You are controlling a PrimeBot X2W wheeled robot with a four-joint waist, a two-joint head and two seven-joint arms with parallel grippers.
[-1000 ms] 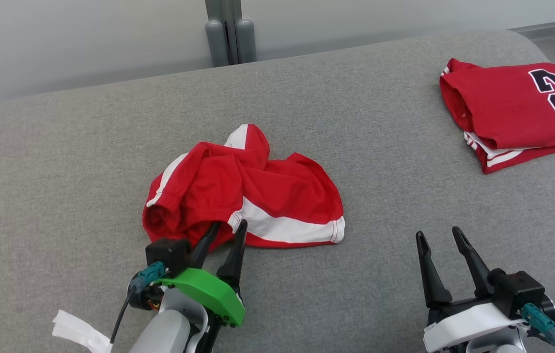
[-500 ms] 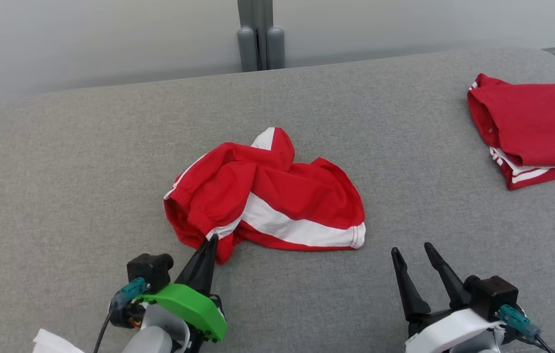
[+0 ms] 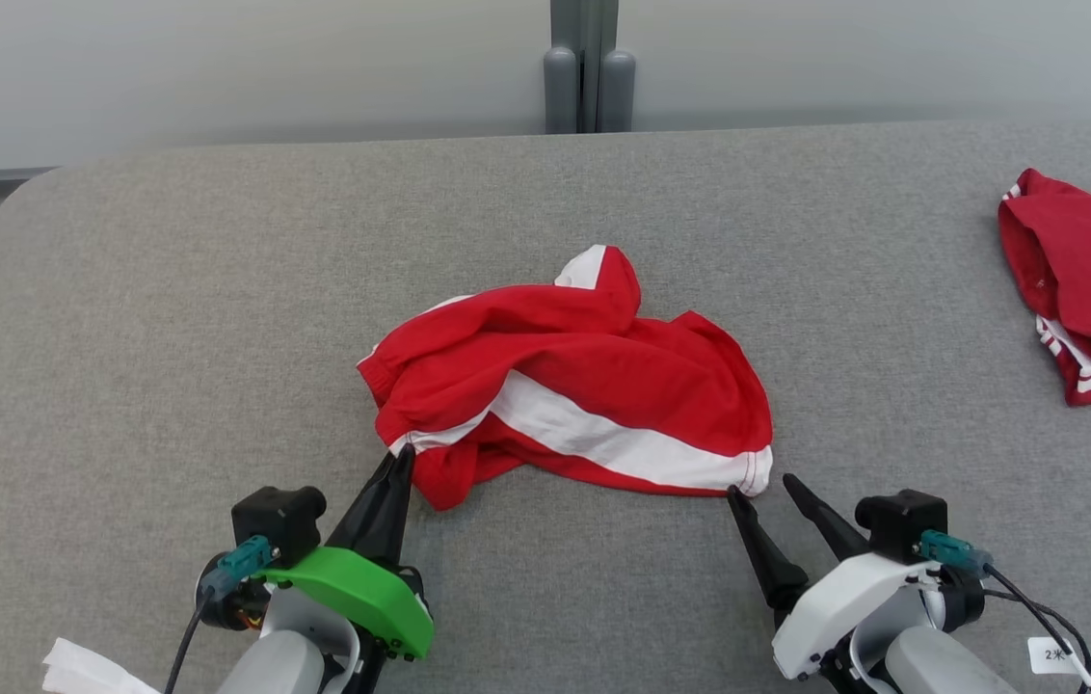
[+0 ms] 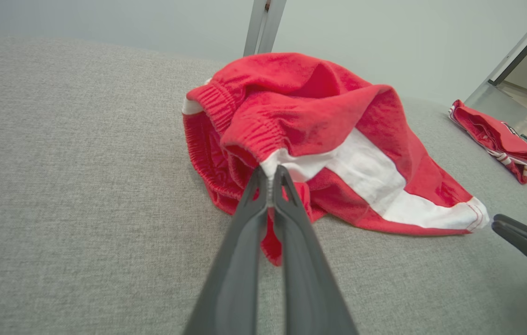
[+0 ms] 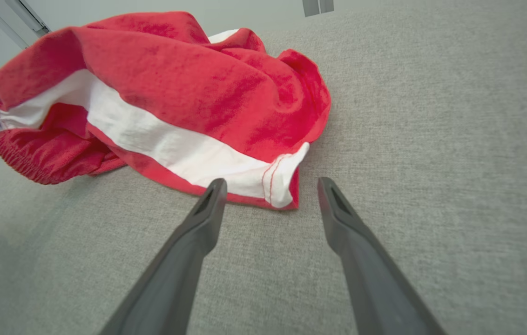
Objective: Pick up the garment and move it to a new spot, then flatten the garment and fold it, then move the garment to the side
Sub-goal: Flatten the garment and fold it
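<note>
Between left hand [image 4: 272, 173] fingertips, pinched garment [image 4: 328, 116]

The left gripper [image 4: 270, 176] is pinched tight on the near edge of the crumpled red garment [image 4: 319, 102], where its white stripe meets the waistband. The garment lies on a grey table top. The right gripper [image 4: 526, 244] pokes in just right of its hem. A second red garment [image 4: 501, 139] lies far right.

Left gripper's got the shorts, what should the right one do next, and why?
Probably ease the right gripper forward and close on the white corner of the shorts: its jaws are open just short of it, while the left gripper is shut on the other end.
</note>
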